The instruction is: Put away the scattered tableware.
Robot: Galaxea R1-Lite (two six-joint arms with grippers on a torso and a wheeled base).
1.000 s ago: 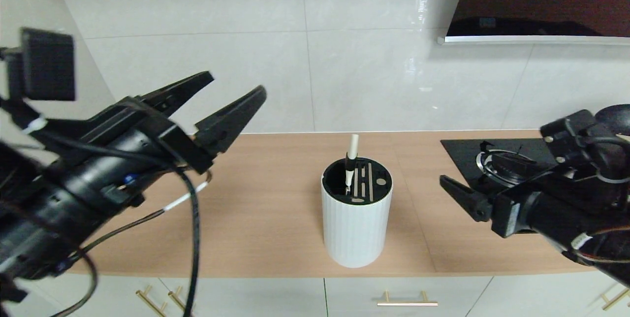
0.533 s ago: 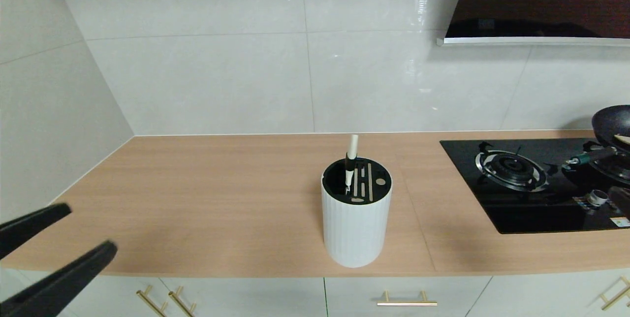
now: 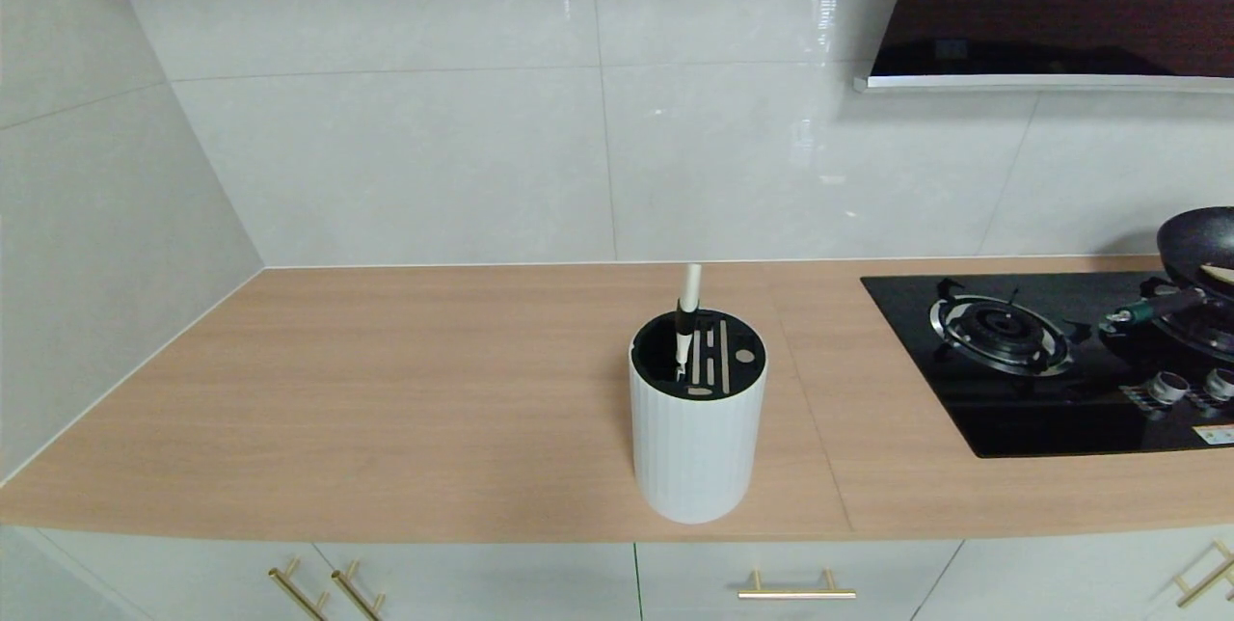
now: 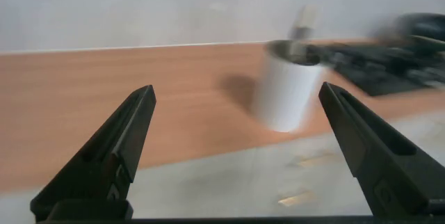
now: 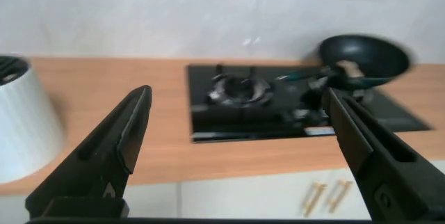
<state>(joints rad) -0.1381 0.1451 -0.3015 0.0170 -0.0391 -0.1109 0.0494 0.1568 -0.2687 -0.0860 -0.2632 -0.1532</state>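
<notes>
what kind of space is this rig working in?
Most likely a home kitchen: a gas hob with a pan on it, a range hood above, and a wooden countertop over handled cabinets against a tiled wall.

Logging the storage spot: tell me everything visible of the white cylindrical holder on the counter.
The white holder is an upright cylinder with finely ribbed walls, plastic-looking. Its black top insert has a round well, narrow slots and a small hole. One utensil with a pale handle and dark band stands in it, nearly upright. It rests on the wooden countertop near the front edge, left of the stove.
</notes>
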